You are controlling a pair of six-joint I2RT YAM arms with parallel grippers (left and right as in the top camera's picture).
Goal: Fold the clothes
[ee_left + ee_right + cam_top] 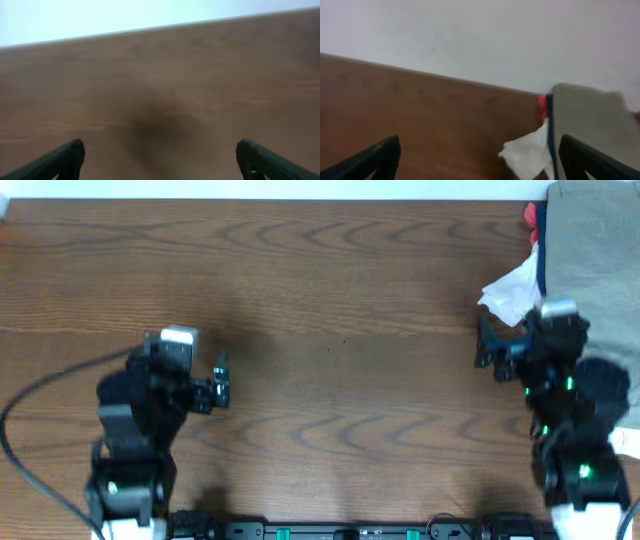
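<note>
Since neither claw has hold of any cloth, I judge that the folding has not begun. I see the shorts (pixel 592 260) lying at the far right corner of the table (pixel 340 290), partly running off the edge of the overhead view, heaped with other things. A navy garment (pixel 541 250) shows as a dark strip along their left edge, a red cloth (pixel 529 218) peeps out at its far end, and a crumpled white cloth (pixel 508 292) sticks out toward the middle of the table. The khaki seems uppermost, though I cannot tell for certain how the pieces are layered. My right gripper (pixel 484 344) stands with its jaws wide, near the white cloth and short of the shorts, touching nothing. My left gripper (pixel 222 379) is spread just as wide over bare wood on the near left, well apart from the pile. As I reckon it, everything is left to do: draw the shorts out onto open table, flatten them, then fold. The surface is dark brown wood-grain, smooth and level, with a dim shadow under the left wrist. Beyond the far edge runs a plain pale wall (pixel 470 40); I see nothing else of the room.
</note>
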